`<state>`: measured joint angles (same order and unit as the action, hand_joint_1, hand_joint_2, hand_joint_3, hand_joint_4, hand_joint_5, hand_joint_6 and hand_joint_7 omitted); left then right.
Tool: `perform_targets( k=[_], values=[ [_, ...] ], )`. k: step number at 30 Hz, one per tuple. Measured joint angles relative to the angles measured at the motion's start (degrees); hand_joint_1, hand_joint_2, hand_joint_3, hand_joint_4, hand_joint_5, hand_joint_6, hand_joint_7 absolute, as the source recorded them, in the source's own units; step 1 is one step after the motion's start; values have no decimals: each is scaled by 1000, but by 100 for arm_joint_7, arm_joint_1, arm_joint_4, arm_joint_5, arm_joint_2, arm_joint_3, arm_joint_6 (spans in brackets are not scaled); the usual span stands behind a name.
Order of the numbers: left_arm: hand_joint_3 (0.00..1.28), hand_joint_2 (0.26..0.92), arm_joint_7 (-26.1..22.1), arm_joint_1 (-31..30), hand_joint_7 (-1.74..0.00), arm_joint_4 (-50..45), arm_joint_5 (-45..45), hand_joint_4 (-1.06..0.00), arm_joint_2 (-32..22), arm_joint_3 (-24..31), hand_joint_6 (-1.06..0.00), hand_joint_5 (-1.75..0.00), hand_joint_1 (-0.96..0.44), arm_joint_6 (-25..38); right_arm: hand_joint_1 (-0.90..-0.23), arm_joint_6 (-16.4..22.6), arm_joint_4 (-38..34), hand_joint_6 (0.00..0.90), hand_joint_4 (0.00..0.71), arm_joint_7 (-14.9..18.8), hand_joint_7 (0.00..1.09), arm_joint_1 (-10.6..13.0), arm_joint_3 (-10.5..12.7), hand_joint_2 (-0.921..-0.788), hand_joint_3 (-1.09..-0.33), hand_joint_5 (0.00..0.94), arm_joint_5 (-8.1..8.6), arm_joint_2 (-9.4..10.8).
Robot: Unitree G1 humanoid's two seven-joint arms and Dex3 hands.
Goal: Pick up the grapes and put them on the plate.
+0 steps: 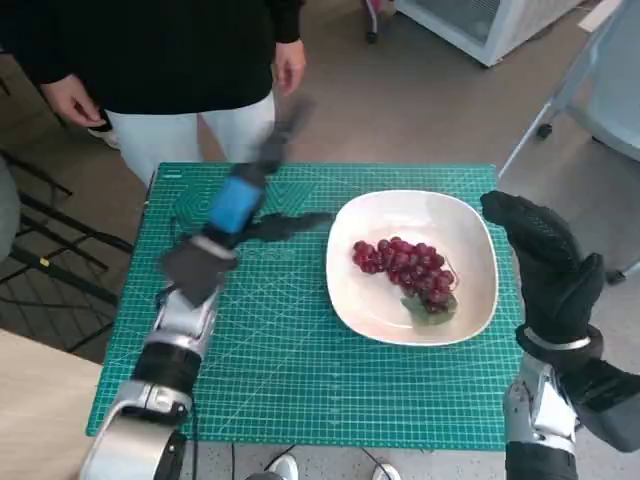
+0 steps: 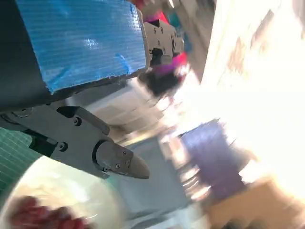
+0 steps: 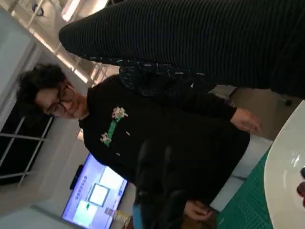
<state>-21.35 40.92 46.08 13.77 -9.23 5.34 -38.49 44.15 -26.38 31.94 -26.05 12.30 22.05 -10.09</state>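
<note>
Hands first: our right hand point(image 1: 548, 262) sits beside the plate point(image 1: 470, 240), fingers spread, empty. Grapes point(image 1: 405, 267) already lie on the plate. Left hand point(image 1: 262, 190) is motion-blurred over the worktop point(image 1: 280, 370), fingers apart, holding nothing. Risk: a swing clips the plate rim or the person point(image 1: 170, 60) standing beyond.

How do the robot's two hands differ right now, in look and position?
The left hand is black with blue tape and blurred over the green mat; the right hand wears a black knitted glove and looks sharp. The left is beside the plate toward the person; the right is off its other edge. Both hold nothing.
</note>
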Motion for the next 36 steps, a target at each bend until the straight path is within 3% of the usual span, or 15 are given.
perform_targets(
  k=[4,9,21,36],
  values=[
    [25,900,-516,-266,-20,-61,586,0,119,287,-50,1,-308,20,-521,25,-58,-1,164,3,339,-30,-19,-921,-616,10,0,17],
    [20,909,-779,-583,-36,-160,713,-28,123,447,-95,-11,-254,29,-524,72,-160,0,169,33,345,-55,-35,-921,-605,11,5,32],
    [3,919,-381,-1018,-43,-423,629,-205,210,739,-256,-15,-246,-204,-531,144,-453,4,170,295,345,-189,-20,-921,-586,7,78,34],
    [18,921,-141,-1201,-26,-552,436,-187,270,750,-290,0,-274,-246,-529,214,-604,21,180,363,333,-225,-8,-921,-569,8,77,46]
  ],
)
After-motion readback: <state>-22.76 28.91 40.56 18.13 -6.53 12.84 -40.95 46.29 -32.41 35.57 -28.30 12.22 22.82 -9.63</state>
